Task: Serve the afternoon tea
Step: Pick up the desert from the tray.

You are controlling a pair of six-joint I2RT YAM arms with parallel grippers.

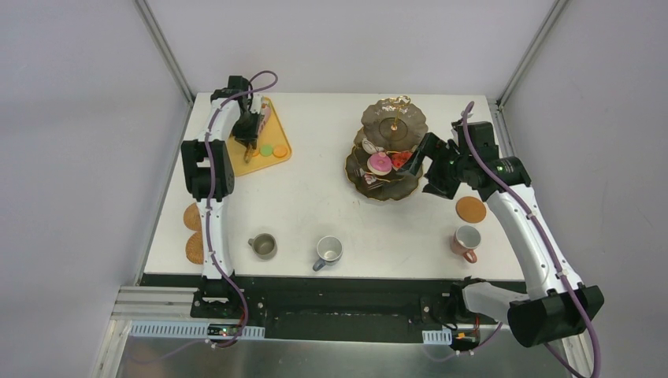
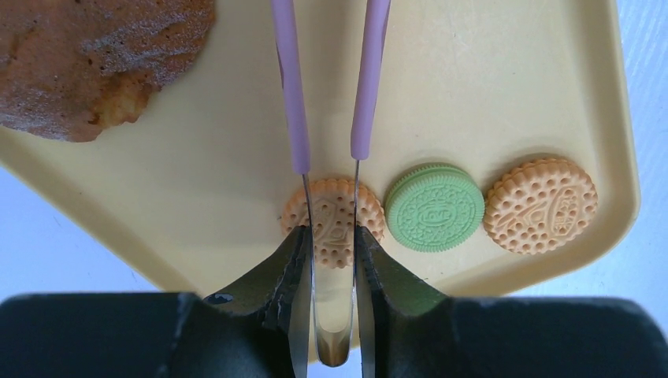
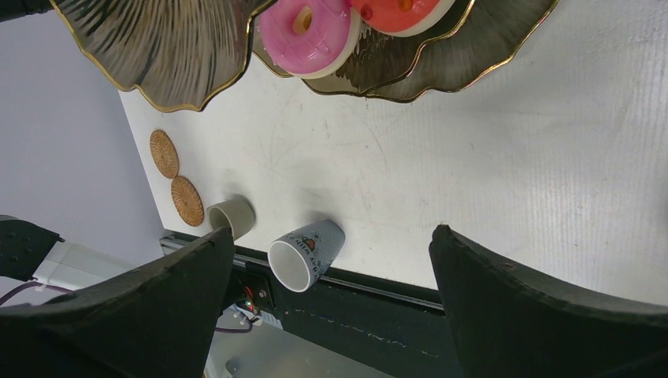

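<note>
My left gripper (image 2: 331,236) is squeezing the tongs (image 2: 292,94) — tips pointing past the nearer orange macaron (image 2: 333,216) straight ahead on the tray (image 2: 488,71); right gripper (image 3: 331,230) is hanging wide open beside the stand (image 3: 181,63).

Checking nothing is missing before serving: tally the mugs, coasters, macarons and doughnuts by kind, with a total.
Mugs: 3, olive mug, grey-blue mug, pink mug
Coasters: 3, far-left coaster, near-left coaster, right coaster
Macarons: 3, orange macaron by the tongs, green macaron, corner orange macaron
Doughnuts: 2, pink doughnut, red doughnut
Total: 11
</note>
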